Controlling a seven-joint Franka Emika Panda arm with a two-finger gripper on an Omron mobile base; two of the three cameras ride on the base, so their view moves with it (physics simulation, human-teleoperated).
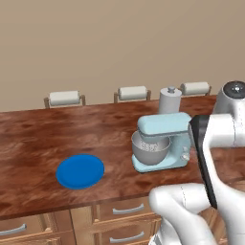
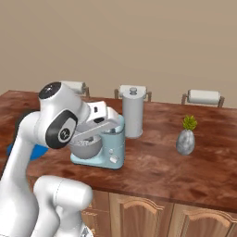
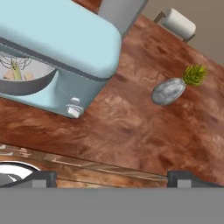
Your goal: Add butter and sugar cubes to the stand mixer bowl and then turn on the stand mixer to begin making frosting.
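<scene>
The pincer (image 3: pixel 112 177) stands wide open, its two dark fingertips (image 3: pixel 41 178) set far apart at the bottom of the hand view, with nothing between them and nothing touching them. It hangs in the air off the front edge of the worktop (image 1: pixel 33 139), looking down at the side of the stand mixer (image 3: pixel 65 48), whose small knob (image 3: pixel 73 110) sits low on the body facing the pincer, well clear of it. The stand mixer (image 1: pixel 162 139) stands on the wooden worktop toward its front edge, head down over the stand mixer bowl (image 1: pixel 150 152), which sits on the mixer's flat base; the metal whisk (image 3: pixel 15 65) hangs inside the bowl, and pale lumps show at its bottom, too small to tell what they are. A tall grey cylinder (image 2: pixel 133 113) with a knob on top stands just behind the mixer. A flat blue plate (image 1: pixel 80 171) lies on the worktop apart from the mixer, near the front edge. A small grey vase with a green plant (image 2: pixel 186 138) stands on the other side of the mixer, well apart from it.
</scene>
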